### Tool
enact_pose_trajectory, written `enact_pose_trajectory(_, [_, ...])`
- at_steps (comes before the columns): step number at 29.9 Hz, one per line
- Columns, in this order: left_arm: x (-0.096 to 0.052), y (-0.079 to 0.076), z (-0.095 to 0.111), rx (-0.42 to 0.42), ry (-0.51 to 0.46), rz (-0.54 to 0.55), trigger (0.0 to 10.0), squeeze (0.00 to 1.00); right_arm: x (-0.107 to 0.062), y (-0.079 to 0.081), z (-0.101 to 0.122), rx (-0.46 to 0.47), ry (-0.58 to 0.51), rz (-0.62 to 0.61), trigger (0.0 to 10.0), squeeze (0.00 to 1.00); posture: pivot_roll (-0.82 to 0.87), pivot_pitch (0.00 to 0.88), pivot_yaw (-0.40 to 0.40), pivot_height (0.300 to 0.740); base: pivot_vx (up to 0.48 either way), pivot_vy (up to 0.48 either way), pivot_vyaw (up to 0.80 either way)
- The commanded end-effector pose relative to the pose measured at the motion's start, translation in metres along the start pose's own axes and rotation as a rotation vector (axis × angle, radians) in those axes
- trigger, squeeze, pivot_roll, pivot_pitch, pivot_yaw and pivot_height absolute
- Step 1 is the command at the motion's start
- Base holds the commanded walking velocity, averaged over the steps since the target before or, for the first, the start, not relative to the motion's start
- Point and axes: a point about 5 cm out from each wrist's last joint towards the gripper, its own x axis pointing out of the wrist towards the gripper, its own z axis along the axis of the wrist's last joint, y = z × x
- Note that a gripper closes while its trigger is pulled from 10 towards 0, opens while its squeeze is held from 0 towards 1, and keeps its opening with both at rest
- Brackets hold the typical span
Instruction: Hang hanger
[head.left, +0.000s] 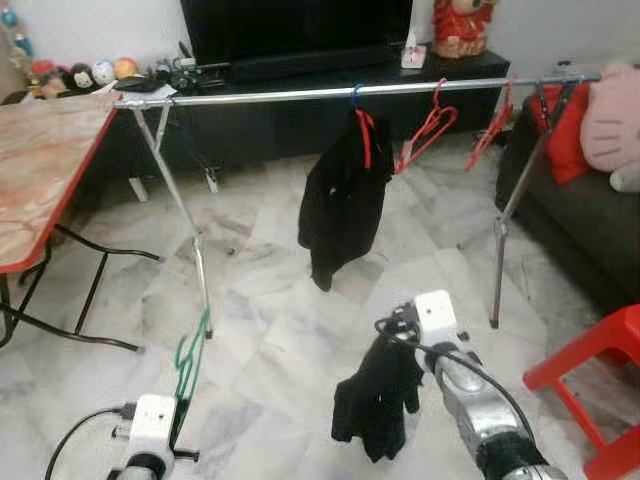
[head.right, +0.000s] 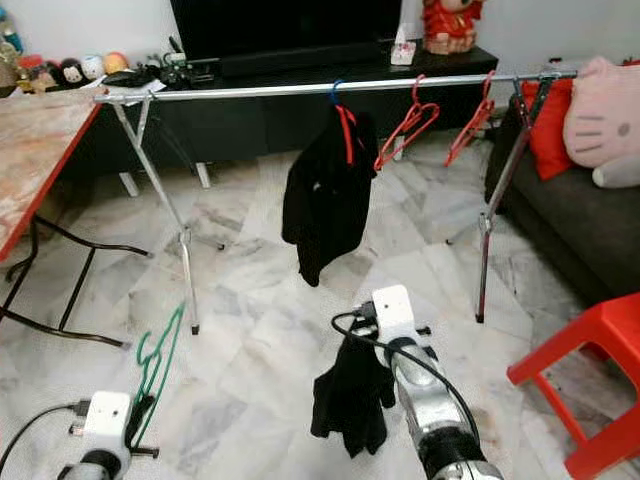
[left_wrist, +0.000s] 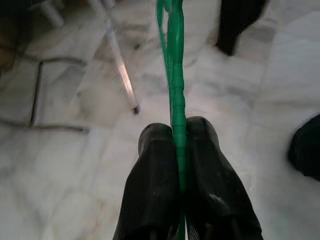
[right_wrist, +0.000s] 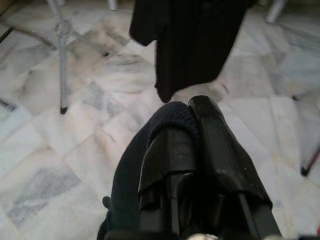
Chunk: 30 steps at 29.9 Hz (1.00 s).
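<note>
A green hanger (head.left: 190, 362) sticks up from my left gripper (left_wrist: 178, 131), which is shut on its thin bar low at the front left. My right gripper (right_wrist: 187, 120) is shut on a small black garment (head.left: 378, 396) that droops below it at the front middle. Ahead stands a silver clothes rail (head.left: 300, 93) spanning the room. On it hang a black jacket (head.left: 342, 200) on a blue-hooked hanger and two bare red hangers (head.left: 428, 132) further right.
A folding table with a red rim (head.left: 40, 170) stands on the left. A dark sofa with cushions (head.left: 590, 160) and a red plastic stool (head.left: 600, 385) are on the right. A black TV cabinet (head.left: 320, 100) sits behind the rail. Marble floor lies between.
</note>
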Motion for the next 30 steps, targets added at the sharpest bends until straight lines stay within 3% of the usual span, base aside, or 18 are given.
enact_pose_trajectory(1, [-0.001, -0.001, 0.005, 0.020, -0.003, -0.064, 10.0, 0.00, 0.005, 0.004, 0.021, -0.062, -0.046, 0.046, 10.0, 0.00, -0.14, 0.000, 0.069, 0.740, 0.000, 0.000, 0.00])
enact_pose_trajectory(4, [-0.002, -0.002, 0.010, 0.023, -0.010, -0.094, 10.0, 0.00, 0.006, 0.004, 0.023, -0.086, -0.037, 0.061, 10.0, 0.00, -0.14, 0.000, 0.069, 0.740, 0.000, 0.000, 0.00])
enact_pose_trajectory(6, [-0.002, -0.007, 0.026, 0.081, -0.029, -0.203, 10.0, 0.00, 0.008, 0.004, 0.034, -0.146, -0.058, 0.109, 10.0, 0.00, -0.14, 0.000, 0.069, 0.740, 0.000, 0.000, 0.00])
enact_pose_trajectory(9, [-0.002, -0.008, 0.028, 0.087, -0.030, -0.215, 10.0, 0.00, 0.008, 0.004, 0.035, -0.153, -0.060, 0.114, 10.0, 0.00, -0.14, 0.000, 0.069, 0.740, 0.000, 0.000, 0.00])
enact_pose_trajectory(10, [0.001, -0.005, 0.045, 0.173, -0.041, -0.301, 10.0, 0.00, 0.012, 0.004, 0.046, -0.237, -0.057, 0.153, 10.0, 0.00, -0.14, 0.000, 0.079, 0.740, 0.000, 0.000, 0.00])
enact_pose_trajectory(11, [0.001, -0.005, 0.045, 0.173, -0.041, -0.301, 10.0, 0.00, 0.012, 0.004, 0.046, -0.237, -0.057, 0.153, 10.0, 0.00, -0.14, 0.000, 0.079, 0.740, 0.000, 0.000, 0.00])
enact_pose_trajectory(12, [0.002, -0.001, 0.064, 0.257, -0.027, -0.407, 10.0, 0.00, 0.019, 0.004, 0.057, -0.334, -0.032, 0.184, 10.0, 0.00, -0.15, 0.000, 0.080, 0.740, 0.000, 0.000, 0.00])
enact_pose_trajectory(15, [0.003, 0.005, 0.078, 0.308, 0.007, -0.472, 10.0, 0.00, 0.024, 0.006, 0.066, -0.407, -0.020, 0.185, 10.0, 0.00, -0.14, 0.000, 0.078, 0.740, 0.000, 0.000, 0.00])
enact_pose_trajectory(23, [-0.016, -0.010, 0.109, 0.274, 0.067, -0.731, 10.0, 0.00, 0.029, 0.020, 0.080, -0.477, -0.048, 0.221, 10.0, 0.00, -0.14, 0.000, 0.075, 0.740, 0.000, 0.000, 0.00])
enact_pose_trajectory(28, [-0.025, -0.014, 0.115, 0.265, 0.093, -0.816, 10.0, 0.00, 0.030, 0.023, 0.075, -0.502, -0.031, 0.224, 10.0, 0.00, -0.13, 0.000, 0.073, 0.740, 0.000, 0.000, 0.00])
enact_pose_trajectory(30, [-0.033, -0.013, 0.114, 0.289, 0.155, -0.872, 10.0, 0.00, 0.030, 0.027, 0.071, -0.541, -0.023, 0.234, 10.0, 0.00, -0.13, 0.000, 0.074, 0.740, 0.000, 0.000, 0.00])
